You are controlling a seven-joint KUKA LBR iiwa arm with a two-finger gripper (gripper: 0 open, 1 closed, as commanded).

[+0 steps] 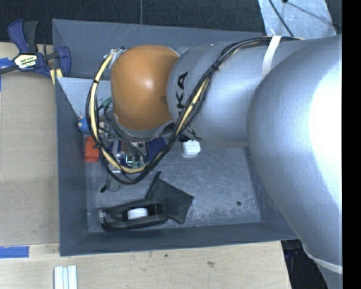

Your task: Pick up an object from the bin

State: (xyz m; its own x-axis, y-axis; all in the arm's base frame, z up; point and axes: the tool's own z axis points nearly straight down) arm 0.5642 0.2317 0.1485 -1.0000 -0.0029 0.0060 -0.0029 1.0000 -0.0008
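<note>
Bin point(228, 185), grey metal, seen from above; floor bare across its right half, with loose items along the left side and in the near left corner.

Arm point(277, 101), silver-grey, entering from the right and covering the far right part of the bin; rounded orange cover point(141, 86) at its wrist, over the far left area; yellow and black cables point(97, 95) looped round the cover and down past the tool.

Gripper point(125, 159), set below the orange cover, low over the left part of the floor; largely hidden by cover and cables; whether its jaws are spread or pressed together cannot be told.

Orange-red block point(91, 150), by the left wall, just beside the gripper on its left; nearest item to the tool.

Small blue item point(82, 126), against the left wall, just beyond the block on the far side.

Dark blue item point(160, 144), right of the gripper, partly under the arm; kind unclear.

Small white item point(191, 148), mid-floor, at the lower edge of the arm.

Black holder point(114, 217) with a white roll point(137, 212) in it, lying along the near wall at the left; apart from the gripper.

Black flat piece point(171, 198), angular, just right of the holder and touching it.
</note>
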